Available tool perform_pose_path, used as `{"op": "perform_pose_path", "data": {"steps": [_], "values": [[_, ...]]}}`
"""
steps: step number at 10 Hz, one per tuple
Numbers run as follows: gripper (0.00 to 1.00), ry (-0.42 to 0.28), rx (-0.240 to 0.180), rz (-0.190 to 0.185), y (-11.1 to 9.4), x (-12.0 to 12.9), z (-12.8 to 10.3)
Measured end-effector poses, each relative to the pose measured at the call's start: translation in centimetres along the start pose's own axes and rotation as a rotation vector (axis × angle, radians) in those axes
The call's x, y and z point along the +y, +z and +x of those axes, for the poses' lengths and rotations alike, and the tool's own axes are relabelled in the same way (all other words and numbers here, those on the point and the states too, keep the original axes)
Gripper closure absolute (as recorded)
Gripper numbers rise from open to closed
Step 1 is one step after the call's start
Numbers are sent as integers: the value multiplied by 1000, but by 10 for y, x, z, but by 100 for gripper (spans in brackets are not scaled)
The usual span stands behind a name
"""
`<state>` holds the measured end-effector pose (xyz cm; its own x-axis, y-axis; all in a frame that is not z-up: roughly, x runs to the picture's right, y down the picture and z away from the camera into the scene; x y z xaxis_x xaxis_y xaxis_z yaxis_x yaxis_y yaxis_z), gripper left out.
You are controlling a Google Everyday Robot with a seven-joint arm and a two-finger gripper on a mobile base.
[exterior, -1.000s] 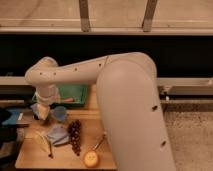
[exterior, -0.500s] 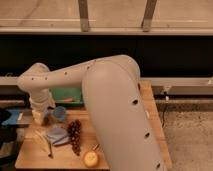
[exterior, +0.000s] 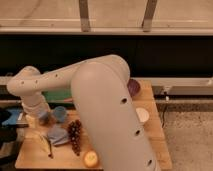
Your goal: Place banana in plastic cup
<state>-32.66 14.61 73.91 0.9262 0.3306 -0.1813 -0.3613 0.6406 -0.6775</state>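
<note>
The banana [exterior: 46,144] is slender and pale yellow. It lies on the wooden table [exterior: 115,157] near the front left, left of the grape bunch [exterior: 75,136]. The light-blue plastic cup [exterior: 60,114] stands just behind it, toward the table's left side. My gripper [exterior: 41,119] hangs from the white arm at the table's left edge. It is just left of the cup and above and behind the banana. The arm hides much of the table's middle.
A blue-grey object [exterior: 57,135] lies between banana and grapes. A round yellow-orange fruit [exterior: 90,159] sits at the front edge. A white cup [exterior: 142,115] and a purple bowl [exterior: 134,86] are on the right, and a green item [exterior: 56,95] at the back left.
The arm has swung left and forward, and its bulk now covers more of the table's middle. The gripper has shifted slightly, staying by the cup. The banana has not moved.
</note>
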Motion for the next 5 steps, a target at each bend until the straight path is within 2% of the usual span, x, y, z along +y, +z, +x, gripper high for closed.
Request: {"op": "perform_pose_path", "data": {"steps": [3, 5], "values": [[30, -11, 16, -23, 14, 19, -2], [30, -1, 13, -53, 32, 17, 0]]}}
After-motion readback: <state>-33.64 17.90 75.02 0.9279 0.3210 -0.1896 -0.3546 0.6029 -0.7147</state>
